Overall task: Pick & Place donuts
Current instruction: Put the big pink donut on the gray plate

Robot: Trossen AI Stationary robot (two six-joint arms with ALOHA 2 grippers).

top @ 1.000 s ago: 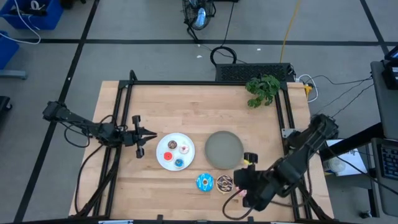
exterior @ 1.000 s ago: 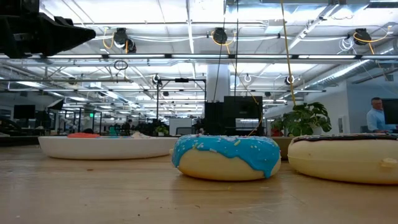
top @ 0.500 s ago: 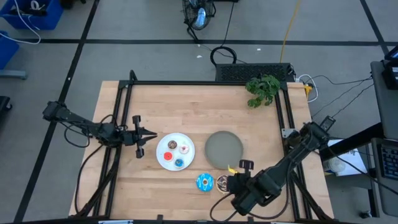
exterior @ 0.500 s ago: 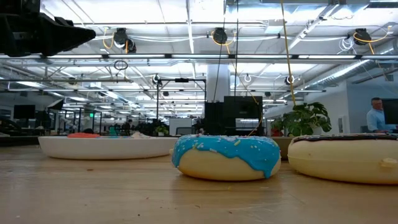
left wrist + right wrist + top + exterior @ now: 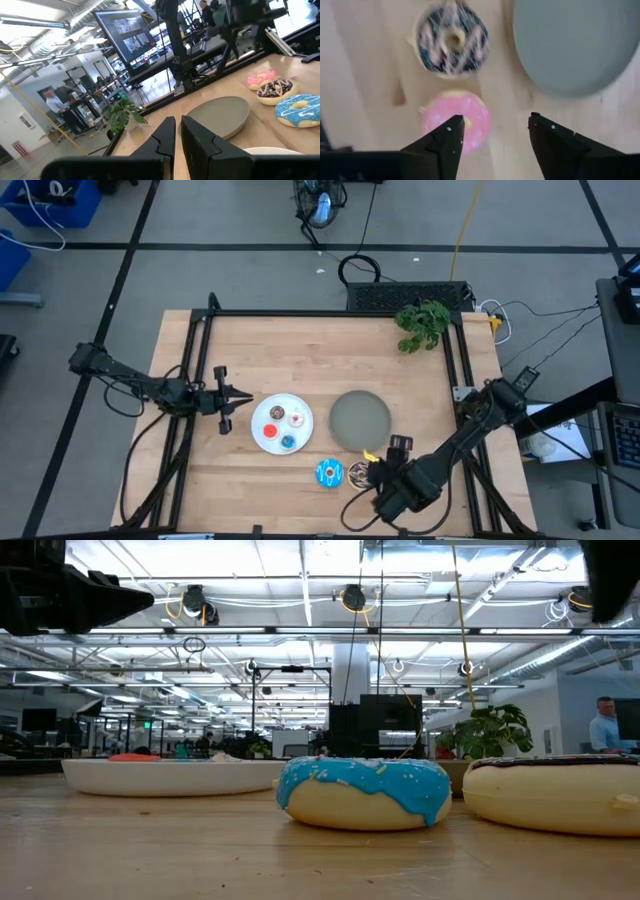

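Near the table's front edge lie a blue donut (image 5: pixel 329 472) (image 5: pixel 365 790), a brown sprinkled donut (image 5: pixel 358 473) (image 5: pixel 451 40) and a pink-iced donut (image 5: pixel 456 120). My right gripper (image 5: pixel 371 468) (image 5: pixel 495 132) hangs open above the pink donut, pointing steeply down, touching nothing. In the high view it hides the pink donut. Small donuts lie on the white plate (image 5: pixel 262 442). My left gripper (image 5: pixel 240 395) (image 5: pixel 176 137) waits shut, level, left of the white plate.
A grey plate (image 5: pixel 360 420) (image 5: pixel 575 45) lies on the table just beyond the three larger donuts, right of the white plate. A green plant (image 5: pixel 423 325) stands at the far right corner. A black frame (image 5: pixel 330 313) runs along the table's far edge and its sides.
My right gripper has come down and tipped more steeply, shifting toward the table's left and over the pink donut. A dark part of that arm now shows at the low view's top right. The donuts and plates have stayed put.
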